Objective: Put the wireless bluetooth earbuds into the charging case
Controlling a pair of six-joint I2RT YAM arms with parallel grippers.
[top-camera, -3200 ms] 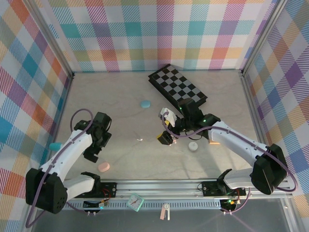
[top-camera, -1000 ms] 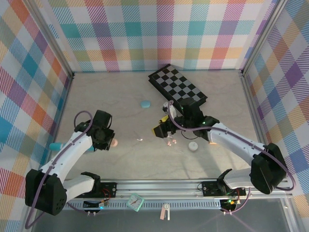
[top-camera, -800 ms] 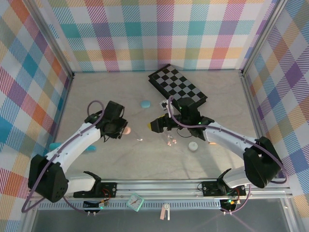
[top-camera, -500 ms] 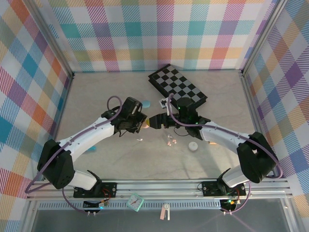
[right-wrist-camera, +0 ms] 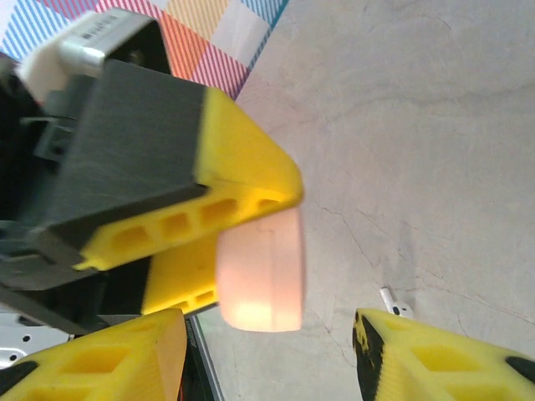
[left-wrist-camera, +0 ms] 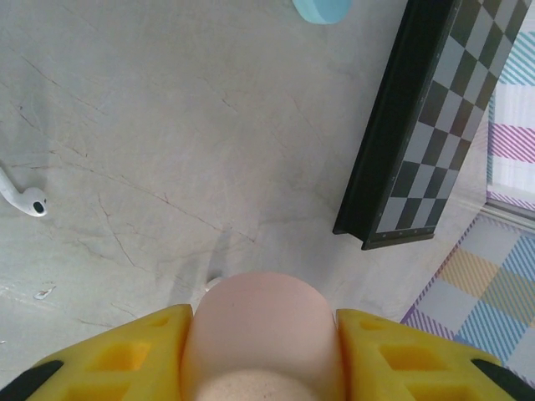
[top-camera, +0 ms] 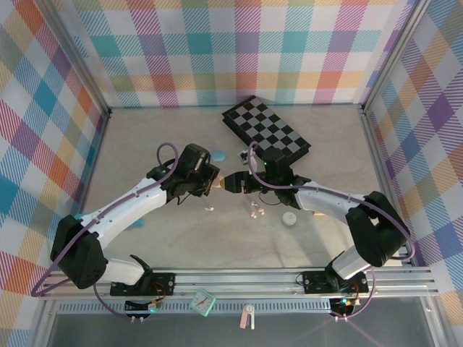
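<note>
Left gripper [top-camera: 211, 185] is pinching the pink charging case [top-camera: 216, 185] near mid-table in the top view, with the right gripper [top-camera: 230, 182] facing it and two small earbuds [top-camera: 255, 210] lying on the table close by. From the left wrist, yellow fingers [left-wrist-camera: 125, 363] are clamping the case (a white earbud [left-wrist-camera: 25, 199] is lying at far left). From the right wrist, the right gripper's fingers [right-wrist-camera: 109, 351] are standing spread, not touching the case.

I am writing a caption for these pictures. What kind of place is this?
Most likely a robot test cell, not a home: plaid panels in a metal frame wall in a pale tabletop, and a left arm and a right arm are bolted to a rail at its near edge.
</note>
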